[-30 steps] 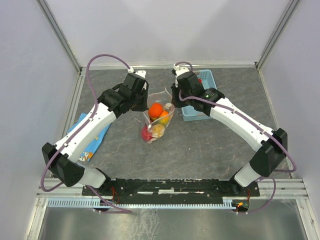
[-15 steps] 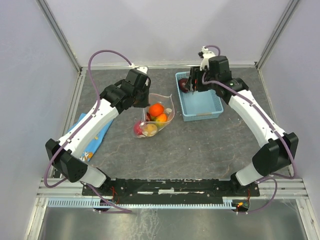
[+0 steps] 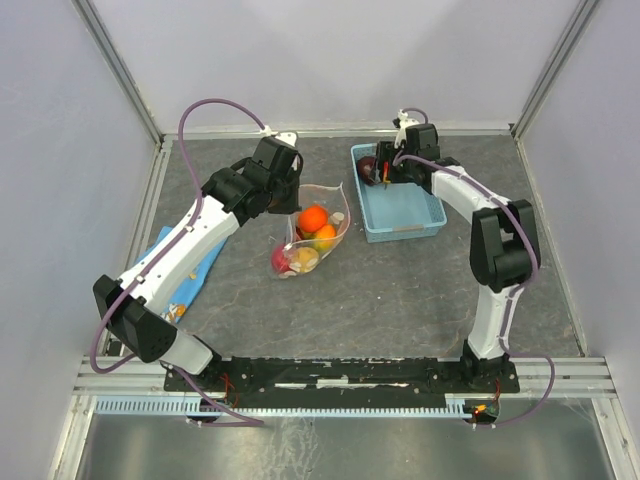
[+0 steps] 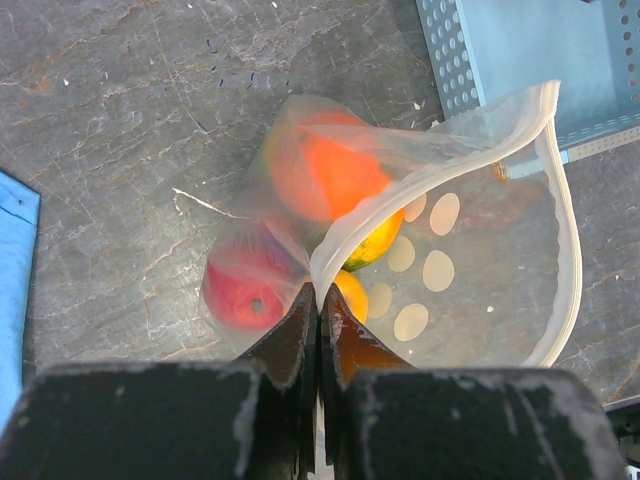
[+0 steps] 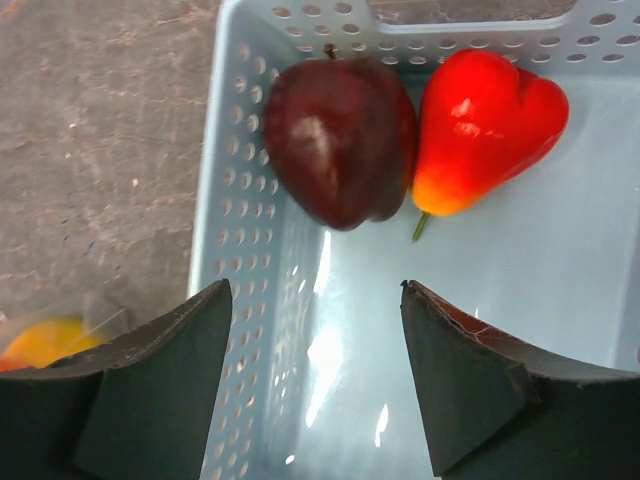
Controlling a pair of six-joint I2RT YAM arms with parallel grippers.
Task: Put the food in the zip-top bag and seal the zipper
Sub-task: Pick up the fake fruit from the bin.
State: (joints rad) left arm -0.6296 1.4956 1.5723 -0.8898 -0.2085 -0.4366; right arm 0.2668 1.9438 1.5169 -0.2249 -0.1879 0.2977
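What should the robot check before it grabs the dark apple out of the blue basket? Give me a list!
1. Is the right gripper open? Ok, its fingers are wide apart above the basket.
2. Is the dark apple in view ahead of the fingers? Ok.
3. Is the dark apple free of its neighbours? Not ok, it touches the red fruit and sits by the basket wall.
4. Is the left gripper pinching the rim of the bag? Ok.
5. Is the bag mouth open, with the zipper unsealed? Ok.
6. Is there room in the bag for the apple? Cannot tell.
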